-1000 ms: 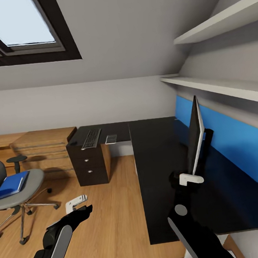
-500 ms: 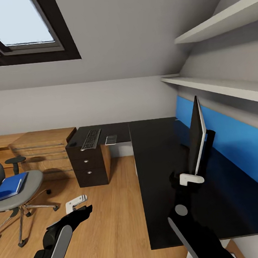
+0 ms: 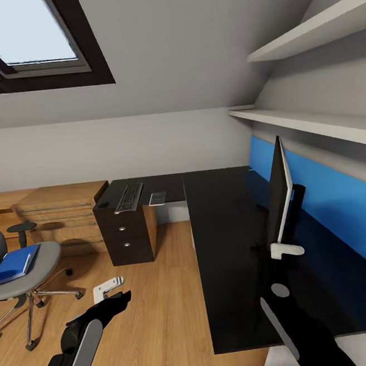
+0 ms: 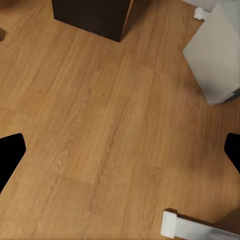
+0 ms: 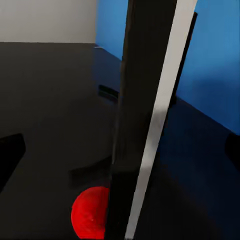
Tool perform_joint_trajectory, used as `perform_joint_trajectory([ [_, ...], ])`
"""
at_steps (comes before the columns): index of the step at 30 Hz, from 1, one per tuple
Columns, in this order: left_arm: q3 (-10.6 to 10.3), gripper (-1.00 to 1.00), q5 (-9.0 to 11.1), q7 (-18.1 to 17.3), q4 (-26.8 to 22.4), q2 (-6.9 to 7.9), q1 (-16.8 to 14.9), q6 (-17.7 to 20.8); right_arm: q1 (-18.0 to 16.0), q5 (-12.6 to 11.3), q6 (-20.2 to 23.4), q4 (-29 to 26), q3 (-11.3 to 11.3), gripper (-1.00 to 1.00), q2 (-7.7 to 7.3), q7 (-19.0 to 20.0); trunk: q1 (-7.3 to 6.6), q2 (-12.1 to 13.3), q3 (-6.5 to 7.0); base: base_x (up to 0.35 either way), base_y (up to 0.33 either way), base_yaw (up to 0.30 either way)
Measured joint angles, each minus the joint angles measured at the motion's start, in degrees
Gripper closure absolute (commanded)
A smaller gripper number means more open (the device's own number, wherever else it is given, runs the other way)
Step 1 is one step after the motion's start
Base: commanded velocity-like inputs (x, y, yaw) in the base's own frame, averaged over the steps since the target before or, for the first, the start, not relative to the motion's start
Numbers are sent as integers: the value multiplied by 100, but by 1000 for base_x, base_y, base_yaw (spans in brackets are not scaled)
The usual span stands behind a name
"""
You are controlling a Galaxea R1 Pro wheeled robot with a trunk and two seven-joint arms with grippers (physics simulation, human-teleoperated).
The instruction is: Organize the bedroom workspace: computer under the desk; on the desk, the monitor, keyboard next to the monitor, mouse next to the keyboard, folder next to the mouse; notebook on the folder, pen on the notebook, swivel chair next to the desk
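Head view: I see the whole L-shaped table (image 3: 222,246) in the attic bedroom, with the monitor (image 3: 278,196) standing edge-on near the blue wall panel (image 3: 330,202), and my 2 arms low in front.
Right wrist view: close up on the monitor's (image 5: 145,115) thin edge, black face and pale rim, with a red dot (image 5: 90,212) at its lower corner and the black table top (image 5: 50,100) behind.
Left wrist view: wood floor (image 4: 100,130), the dark drawer unit's (image 4: 92,17) foot, a light grey box (image 4: 215,55) I take for the computer, and a white table foot (image 4: 180,227).
My right hand (image 3: 285,250): raised over the table, its white tip just at the monitor's lower front corner; fingers spread wide in the wrist view, gripping nothing that I can see.
My left hand (image 3: 108,290): hanging low over the floor beside the table, fingers wide apart, holding nothing.
Keyboard (image 3: 129,197): flat on the far wing of the table, above the drawers.
Notebook (image 3: 157,198): thin and grey, just beside the keyboard.
Mouse (image 3: 103,204): a small dark blob at the far wing's left edge; hard to make out.
Swivel chair (image 3: 17,266): well apart from the table, on the floor at my left.
Folder (image 3: 13,265): bright blue, lying on the chair seat.
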Motion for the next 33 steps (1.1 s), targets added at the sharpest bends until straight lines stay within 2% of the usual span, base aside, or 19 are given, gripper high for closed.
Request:
perform_joint_trajectory([
  [2, 0, -100, 0, -4, 0, 0, 0, -3, 0, 3, 11, 7, -185, -100, -4, 165, 0, 0, 0, 0, 0, 0],
  [6, 0, -100, 0, -8, 0, 0, 0, -7, 0, 5, 18, 11, -298, -100, -6, 259, -2, 0, 0, 140, 0, 0],
  [16, -9, -100, 0, -13, 0, -8, 0, -6, -1, 5, 13, 12, -322, -100, -2, 273, 0, 0, 0, 119, 0, 0],
  [19, -22, -100, 1, 2, 10, -10, 0, -6, -1, 6, 13, 11, -326, -100, 2, 257, 0, 0, 0, -11, -169, 0],
  [25, -193, -100, -8, 33, 170, -9, 0, -9, -1, 6, 13, 11, -331, -100, 3, 252, 1, 0, 0, -55, -259, 0],
  [33, -211, -100, -25, 56, 195, -9, 0, -12, -1, 5, 5, 11, -331, -100, 2, 251, 2, 0, 0, -67, -96, 0],
])
